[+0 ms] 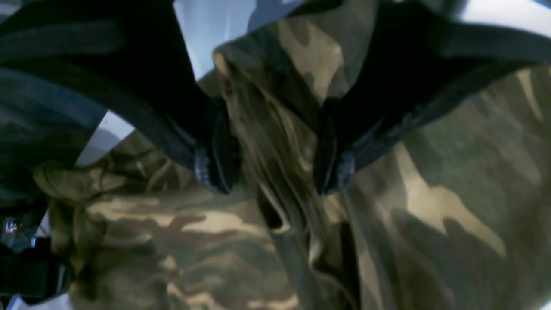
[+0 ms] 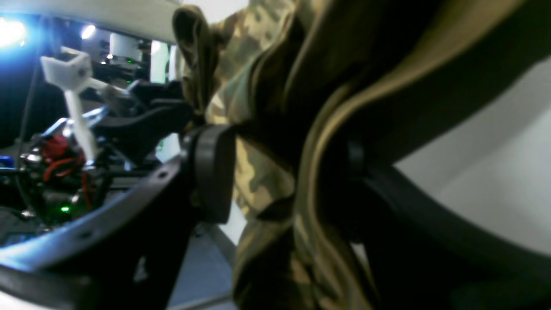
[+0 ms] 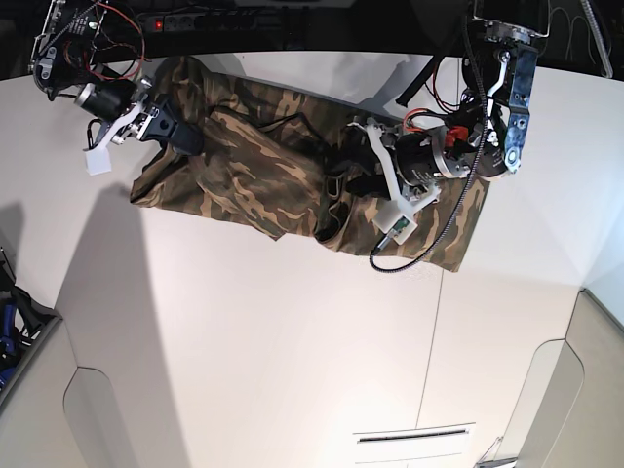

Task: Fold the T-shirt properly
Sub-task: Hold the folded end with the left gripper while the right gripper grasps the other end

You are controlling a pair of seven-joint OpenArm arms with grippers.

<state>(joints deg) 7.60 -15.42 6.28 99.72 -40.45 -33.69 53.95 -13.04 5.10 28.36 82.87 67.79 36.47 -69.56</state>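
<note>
The camouflage T-shirt [image 3: 253, 166] hangs bunched between my two grippers over the far part of the white table [image 3: 292, 341]. In the base view my right gripper [image 3: 190, 139] is part open around its left end and my left gripper [image 3: 341, 183] is part open around a gathered fold near its middle. The part right of that drapes under the left arm. In the left wrist view the left gripper [image 1: 275, 172] is part open around a thick ridge of the T-shirt [image 1: 430, 206]. In the right wrist view the right gripper [image 2: 284, 172] is part open around folded layers of the T-shirt [image 2: 258, 181]. No label shows.
A black cable [image 3: 429, 244] loops down from the left arm over the shirt's right end. Wiring and electronics [image 3: 88, 39] sit along the back edge. A slot [image 3: 414, 439] is set in the table's near side. The table edge runs down at the left [image 3: 39, 322].
</note>
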